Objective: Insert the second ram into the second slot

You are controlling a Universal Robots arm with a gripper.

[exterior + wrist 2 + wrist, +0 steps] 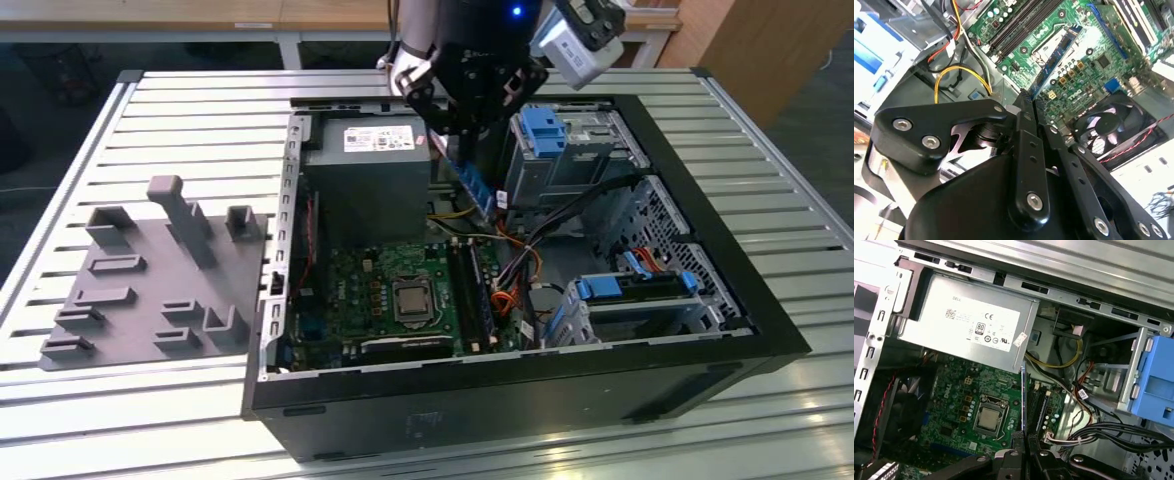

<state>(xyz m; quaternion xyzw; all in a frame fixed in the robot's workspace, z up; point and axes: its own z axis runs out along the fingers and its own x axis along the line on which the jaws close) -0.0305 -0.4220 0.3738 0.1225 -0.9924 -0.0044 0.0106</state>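
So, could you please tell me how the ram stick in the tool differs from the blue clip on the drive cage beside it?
The ram is a thin, flat board; the blue clip is a chunky plastic piece. The ram hangs clamped in the tool, above the motherboard; the blue clip sits fixed on the metal drive cage. Both are blue.

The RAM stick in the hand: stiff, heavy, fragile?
Probably stiff: the RAM stick juts straight from the hand, no sag. Likely light: it looks very thin edge-on in the first wrist view. Possibly fragile, a bare board.
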